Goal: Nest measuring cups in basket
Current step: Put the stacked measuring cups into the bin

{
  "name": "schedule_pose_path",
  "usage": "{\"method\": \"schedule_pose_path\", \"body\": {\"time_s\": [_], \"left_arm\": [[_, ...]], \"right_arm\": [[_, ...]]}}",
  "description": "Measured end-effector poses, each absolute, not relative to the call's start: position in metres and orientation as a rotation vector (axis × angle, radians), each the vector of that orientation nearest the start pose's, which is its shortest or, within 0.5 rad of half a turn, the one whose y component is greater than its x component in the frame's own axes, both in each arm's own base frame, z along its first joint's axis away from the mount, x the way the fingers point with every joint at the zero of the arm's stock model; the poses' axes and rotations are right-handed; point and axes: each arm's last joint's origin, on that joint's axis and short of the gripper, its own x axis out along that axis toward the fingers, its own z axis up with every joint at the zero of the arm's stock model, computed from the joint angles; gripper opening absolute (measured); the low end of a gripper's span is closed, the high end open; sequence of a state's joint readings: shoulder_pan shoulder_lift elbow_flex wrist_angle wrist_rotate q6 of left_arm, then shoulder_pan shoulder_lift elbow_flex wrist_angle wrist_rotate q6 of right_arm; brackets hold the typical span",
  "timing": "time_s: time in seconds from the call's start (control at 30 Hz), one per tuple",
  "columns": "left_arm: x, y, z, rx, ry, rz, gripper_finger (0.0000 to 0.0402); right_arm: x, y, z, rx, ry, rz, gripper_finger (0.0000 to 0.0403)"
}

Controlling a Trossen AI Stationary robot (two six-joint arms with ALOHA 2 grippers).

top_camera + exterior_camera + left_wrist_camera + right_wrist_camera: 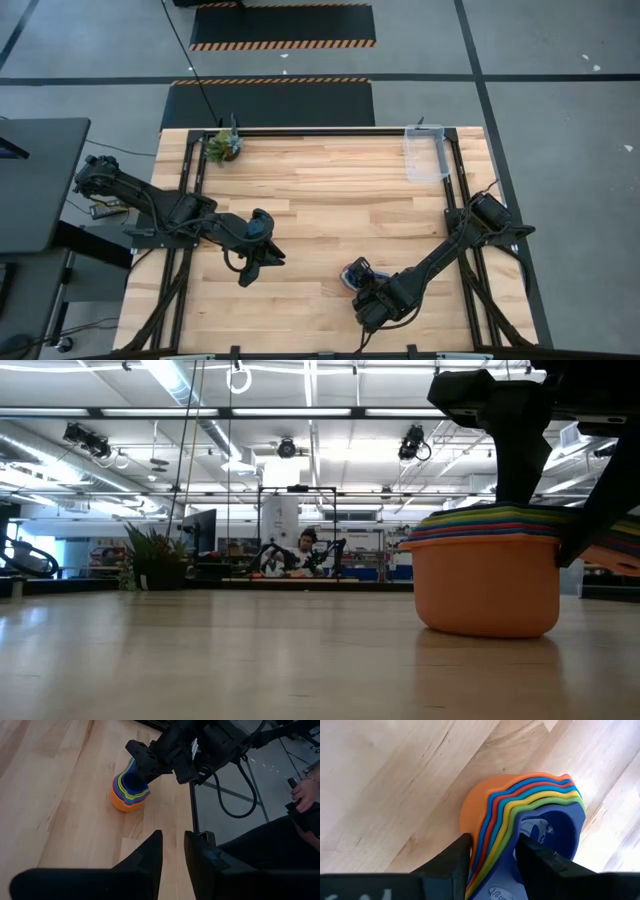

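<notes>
Landmark: the nested stack of small round plastic measuring cups (356, 273), orange outermost, then blue, red, light blue, yellow, green, dark blue innermost. It sits upright on the pale wooden plank table (320, 190), at the near edge, right of centre.

Right gripper (492, 852) is directly over the stack. Wrist view: the fanned flat handles run between the two dark fingers (452, 857), one finger on the orange side of the handle bundle, the other over the dark blue bowl. Fingers part-way open, straddling the handles; whether they already press on them I cannot tell. The handles' long axis runs from the bowls back toward the wrist, roughly in line with the gripper's reach, so a pinch across the bundle looks like the fit.

Left gripper (172, 852) waits well off to the stack's left, fingers apart with a narrow gap, holding nothing, pointed toward the stack.

The small clear rectangular plastic basket (424, 152) stands at the far right corner of the table, well apart from the stack, on the right arm's side. Right arm is plainly nearer both stack and basket.

Judgement: the carry runs away from the near edge, toward that far corner. Small green potted plant (224, 146) at the far left corner, out of the way.
</notes>
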State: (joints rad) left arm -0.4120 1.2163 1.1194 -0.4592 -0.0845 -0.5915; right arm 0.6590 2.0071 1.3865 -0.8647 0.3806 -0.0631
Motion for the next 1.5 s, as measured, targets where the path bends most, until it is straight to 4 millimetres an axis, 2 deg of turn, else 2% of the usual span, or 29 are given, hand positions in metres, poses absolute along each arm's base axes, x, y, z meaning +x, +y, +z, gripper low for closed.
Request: {"method": "schedule_pose_path", "body": {"time_s": [0.5, 0.87, 1.5], "left_arm": [[0.239, -0.102, 0.336, -0.435, 0.615, -0.148, 0.0087], [0.239, -0.102, 0.336, -0.435, 0.616, -0.148, 0.0087], [0.239, -0.102, 0.336, -0.435, 0.615, -0.148, 0.0087]], "right_arm": [[0.305, 0.218, 0.160, -0.779, 1.304, 0.271, 0.0153], [0.306, 0.216, 0.164, -0.766, 1.299, 0.272, 0.0118], [0.305, 0.214, 0.169, -0.760, 1.289, 0.269, 0.0114]]}}
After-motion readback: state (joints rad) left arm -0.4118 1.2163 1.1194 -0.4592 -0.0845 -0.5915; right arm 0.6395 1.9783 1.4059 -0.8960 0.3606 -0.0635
